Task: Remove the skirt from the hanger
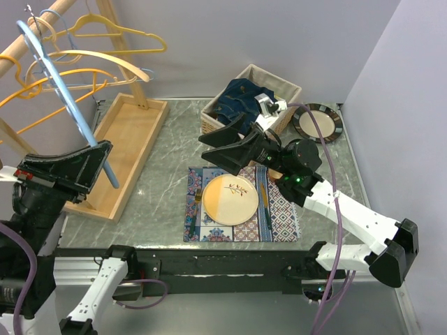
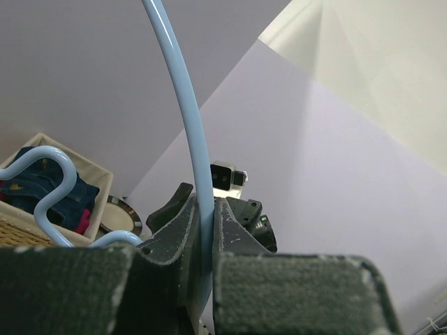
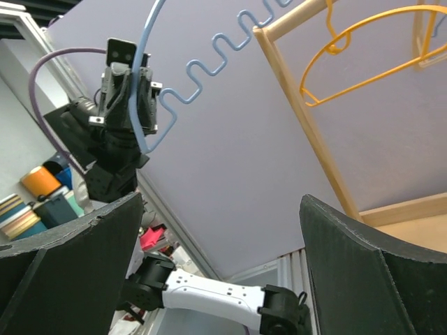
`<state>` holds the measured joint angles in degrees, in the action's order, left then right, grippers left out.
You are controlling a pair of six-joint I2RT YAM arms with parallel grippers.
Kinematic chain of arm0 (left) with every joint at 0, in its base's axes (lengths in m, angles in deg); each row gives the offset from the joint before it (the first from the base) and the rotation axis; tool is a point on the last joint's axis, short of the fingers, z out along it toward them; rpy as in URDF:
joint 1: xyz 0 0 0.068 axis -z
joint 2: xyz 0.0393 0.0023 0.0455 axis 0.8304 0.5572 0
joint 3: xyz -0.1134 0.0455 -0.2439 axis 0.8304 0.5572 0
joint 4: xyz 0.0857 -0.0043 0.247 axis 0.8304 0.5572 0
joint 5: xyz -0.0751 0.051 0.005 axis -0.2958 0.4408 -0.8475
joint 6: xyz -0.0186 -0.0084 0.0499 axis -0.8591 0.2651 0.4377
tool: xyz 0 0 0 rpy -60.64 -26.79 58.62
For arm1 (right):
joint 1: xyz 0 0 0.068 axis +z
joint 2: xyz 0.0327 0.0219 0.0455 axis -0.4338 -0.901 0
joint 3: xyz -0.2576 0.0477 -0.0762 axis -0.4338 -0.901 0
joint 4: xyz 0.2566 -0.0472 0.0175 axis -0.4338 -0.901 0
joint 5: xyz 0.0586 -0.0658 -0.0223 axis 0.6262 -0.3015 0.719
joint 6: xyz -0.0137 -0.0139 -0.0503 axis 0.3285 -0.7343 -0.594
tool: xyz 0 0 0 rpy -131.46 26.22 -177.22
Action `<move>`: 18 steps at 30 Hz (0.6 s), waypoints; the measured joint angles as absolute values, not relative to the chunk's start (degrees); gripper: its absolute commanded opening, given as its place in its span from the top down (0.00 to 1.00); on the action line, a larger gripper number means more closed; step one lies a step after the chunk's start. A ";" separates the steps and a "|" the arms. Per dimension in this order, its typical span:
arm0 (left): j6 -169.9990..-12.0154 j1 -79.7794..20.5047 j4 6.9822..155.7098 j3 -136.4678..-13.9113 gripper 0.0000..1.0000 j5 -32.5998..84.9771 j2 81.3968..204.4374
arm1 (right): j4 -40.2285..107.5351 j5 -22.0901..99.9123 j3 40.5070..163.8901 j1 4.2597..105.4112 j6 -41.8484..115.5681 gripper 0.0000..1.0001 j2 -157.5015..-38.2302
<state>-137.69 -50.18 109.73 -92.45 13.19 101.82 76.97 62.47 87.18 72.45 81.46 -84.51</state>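
Observation:
A light blue hanger (image 1: 70, 105) is bare, with no cloth on it. My left gripper (image 1: 103, 152) at the left is shut on its thin bar; in the left wrist view the blue hanger (image 2: 178, 91) runs up from between the closed fingers of the left gripper (image 2: 204, 209). A dark blue denim garment, apparently the skirt (image 1: 237, 98), lies bunched in the wicker basket (image 1: 279, 80) at the back. My right gripper (image 1: 209, 148) hovers in front of the basket, above the placemat, with its jaws wide open and nothing between them. It points left toward the hanger (image 3: 143, 70).
A wooden rack with several yellow hangers (image 1: 119, 31) stands at the back left on a wooden tray base (image 1: 129, 139). A patterned placemat (image 1: 279, 209) carries a cream plate (image 1: 228, 199) and cutlery. A dark-rimmed plate (image 1: 318, 122) sits right of the basket.

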 measured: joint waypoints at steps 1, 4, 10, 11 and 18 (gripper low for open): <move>-137.75 -50.18 110.21 -92.71 0.99 13.48 101.66 | 76.44 62.27 87.18 72.45 81.11 0.00 -84.44; -138.02 -50.18 111.74 -94.09 0.99 14.26 101.47 | 75.26 62.01 87.18 72.45 80.44 0.00 -84.40; -138.98 -50.22 115.66 -97.78 0.99 15.36 100.55 | 73.91 61.51 87.18 72.45 79.96 0.00 -84.40; -139.17 -50.22 116.60 -98.20 0.99 15.71 100.20 | 73.58 61.23 87.18 72.45 79.80 0.00 -84.40; -140.79 -50.42 123.26 -97.63 0.99 19.99 94.80 | 71.29 59.98 87.21 72.45 78.97 0.00 -84.29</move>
